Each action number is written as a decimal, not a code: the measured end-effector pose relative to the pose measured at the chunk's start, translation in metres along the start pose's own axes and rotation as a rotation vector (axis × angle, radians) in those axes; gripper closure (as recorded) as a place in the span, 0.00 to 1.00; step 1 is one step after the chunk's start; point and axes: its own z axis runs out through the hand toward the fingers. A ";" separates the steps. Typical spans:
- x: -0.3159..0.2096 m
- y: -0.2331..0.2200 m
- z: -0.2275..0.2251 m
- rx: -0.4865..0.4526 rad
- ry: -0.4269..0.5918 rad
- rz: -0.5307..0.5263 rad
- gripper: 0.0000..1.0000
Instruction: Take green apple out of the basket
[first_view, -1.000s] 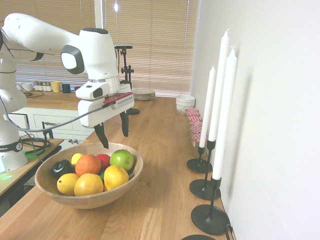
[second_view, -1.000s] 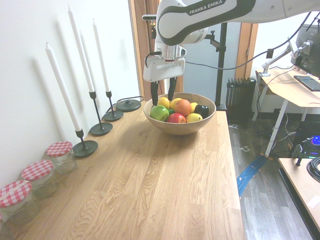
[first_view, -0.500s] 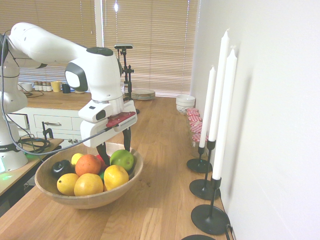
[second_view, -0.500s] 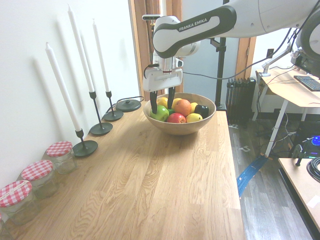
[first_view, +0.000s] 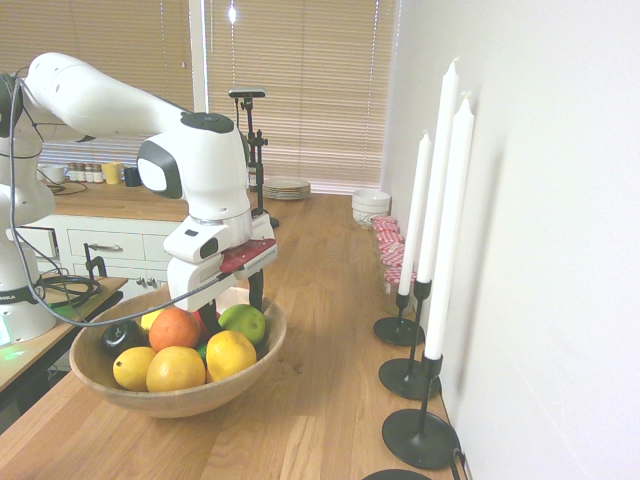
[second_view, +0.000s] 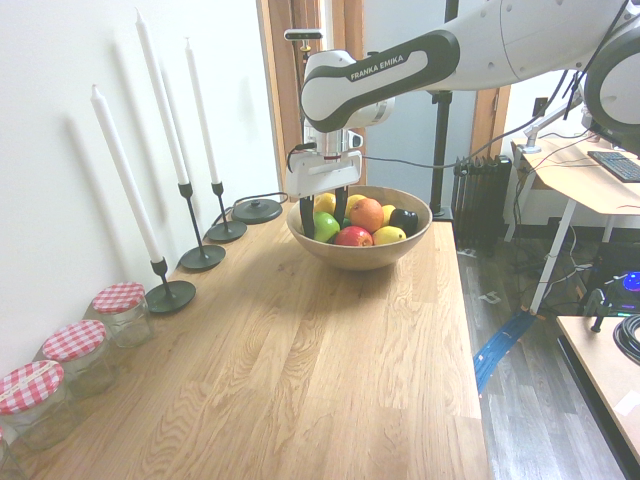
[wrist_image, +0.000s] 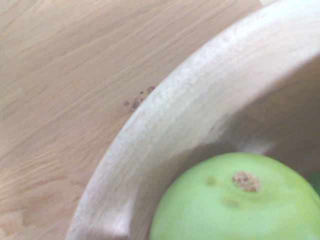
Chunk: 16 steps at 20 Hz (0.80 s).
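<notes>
Your gripper (second_view: 323, 205) points straight down into the bowl (second_view: 400, 245) with its jaws spread wide, one dark finger on each side of the green apple (second_view: 326, 226). In the second exterior view you see one finger (second_view: 307, 216) against the bowl's inner wall on the candle side and the other toward the middle of the fruit pile; whether either finger touches the apple, you cannot tell from here. The apple lies inside the bowl, close to the rim on the wall side, and nothing lifts it. From the first exterior view the apple (first_view: 243, 323) shows just under the gripper's body, with an orange (first_view: 175, 328) beside it and a lemon (first_view: 231, 354) in front of it toward the camera. A second orange (first_view: 176, 369) and another lemon (first_view: 134, 368) sit at the near edge of the bowl (first_view: 250, 370), and a dark fruit (first_view: 120, 336) lies at its far left. A red apple (second_view: 352, 237) shows at the front of the bowl in the second exterior view. Your wrist camera looks down on the apple (wrist_image: 235, 200), its brown stem scar up, lying close against the bowl's pale inner wall (wrist_image: 200, 110), with the wooden counter (wrist_image: 65, 75) beyond the rim. Three white candles (second_view: 120, 175) in black holders stand along the wall beside the bowl, and jars with red checked lids (second_view: 120, 310) stand further along the counter.
</notes>
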 end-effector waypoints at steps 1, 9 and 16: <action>0.000 -0.001 0.000 0.000 0.000 -0.002 1.00; -0.001 -0.006 -0.003 0.009 0.007 -0.009 1.00; -0.030 -0.029 -0.038 0.051 0.023 -0.074 1.00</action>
